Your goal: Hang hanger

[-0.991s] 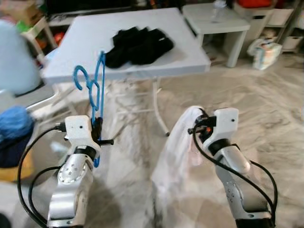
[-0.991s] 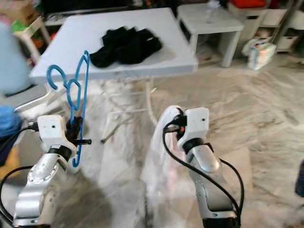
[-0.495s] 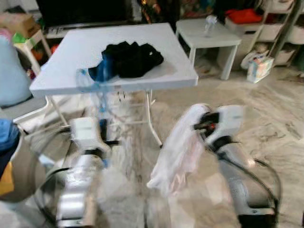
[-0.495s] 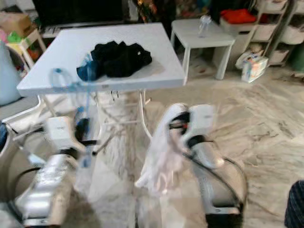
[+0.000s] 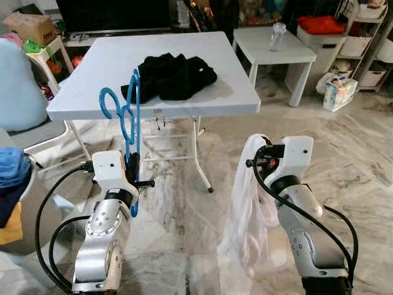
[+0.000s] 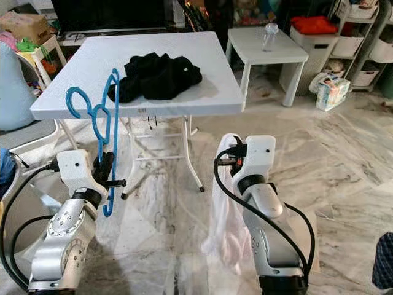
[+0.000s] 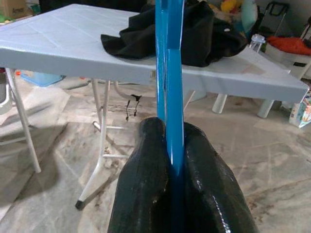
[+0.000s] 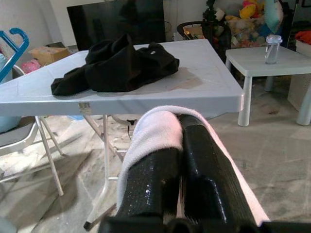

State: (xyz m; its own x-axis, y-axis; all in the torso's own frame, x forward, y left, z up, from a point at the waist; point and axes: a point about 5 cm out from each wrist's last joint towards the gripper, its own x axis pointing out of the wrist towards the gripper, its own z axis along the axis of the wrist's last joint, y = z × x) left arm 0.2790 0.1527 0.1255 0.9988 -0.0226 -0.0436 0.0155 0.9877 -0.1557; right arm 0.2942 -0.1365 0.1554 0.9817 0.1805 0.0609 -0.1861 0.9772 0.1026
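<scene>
Blur gone, view steadier than half second ago; surface (image 5: 80, 98) with black clothes (image 5: 172, 75) sits farther off. Left end effector (image 5: 131, 169) pinching blue hanger (image 5: 127, 117) upright. Right end effector (image 6: 228, 161) pressed together on white garment (image 5: 249, 209). No rail visible; hanging not begun.

Two silver, jointed arms of rounded metal segments, each ending in a white box-shaped wrist housing. Looping black cables run from each housing down along the forearm. Left gripper (image 7: 170, 160) and right gripper (image 8: 177, 160): two long, glossy, finely textured black fingers (image 8: 209, 170) each.
</scene>
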